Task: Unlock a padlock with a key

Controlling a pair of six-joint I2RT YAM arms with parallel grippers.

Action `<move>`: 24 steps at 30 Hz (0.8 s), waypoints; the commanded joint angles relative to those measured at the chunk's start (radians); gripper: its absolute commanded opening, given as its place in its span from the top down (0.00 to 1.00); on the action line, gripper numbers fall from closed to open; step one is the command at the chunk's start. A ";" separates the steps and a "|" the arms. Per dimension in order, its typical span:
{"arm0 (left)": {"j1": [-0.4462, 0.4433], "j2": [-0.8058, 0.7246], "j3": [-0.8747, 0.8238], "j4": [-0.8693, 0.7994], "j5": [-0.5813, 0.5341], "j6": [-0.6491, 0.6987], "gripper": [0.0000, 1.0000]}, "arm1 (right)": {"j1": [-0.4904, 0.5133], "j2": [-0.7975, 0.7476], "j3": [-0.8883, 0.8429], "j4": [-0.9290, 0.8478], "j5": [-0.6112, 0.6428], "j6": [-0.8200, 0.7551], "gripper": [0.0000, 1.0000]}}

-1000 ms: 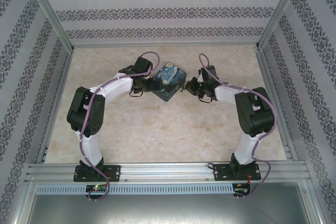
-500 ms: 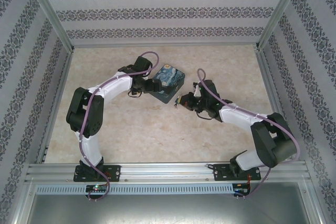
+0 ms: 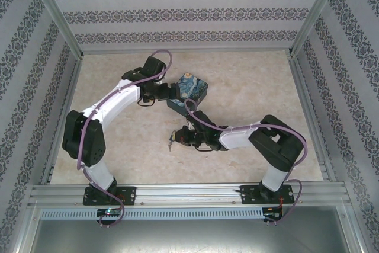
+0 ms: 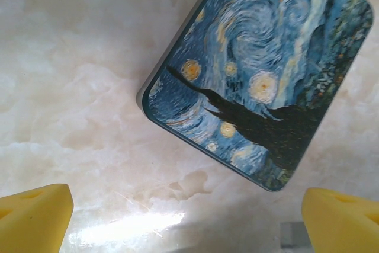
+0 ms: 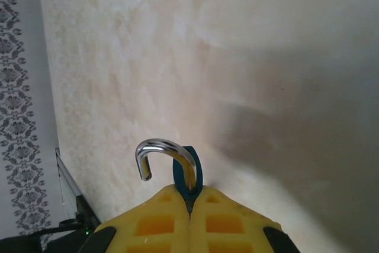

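One padlock (image 5: 177,173) clenched in right end effector (image 5: 189,197), long axis across it, shackle (image 5: 157,146) toward the wrist camera; left end effector (image 4: 188,217) released

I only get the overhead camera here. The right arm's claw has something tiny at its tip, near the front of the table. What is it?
Observer: The right wrist camera shows the right gripper shut on the padlock, its teal body pinched between the yellow fingers.
Operator: Is it locked?
Observer: It looks open. One end of the shackle hangs free, out of the body.
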 commanded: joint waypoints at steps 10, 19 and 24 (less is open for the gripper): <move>0.016 -0.057 0.036 -0.058 0.033 0.008 0.01 | -0.070 -0.122 -0.138 0.012 0.047 0.002 0.56; 0.022 -0.160 0.046 -0.026 0.006 0.039 0.00 | -0.203 -0.460 -0.197 -0.197 0.047 -0.100 0.18; 0.022 -0.284 -0.015 0.042 -0.173 0.069 0.00 | -0.339 -0.702 -0.130 -0.421 0.091 -0.238 0.02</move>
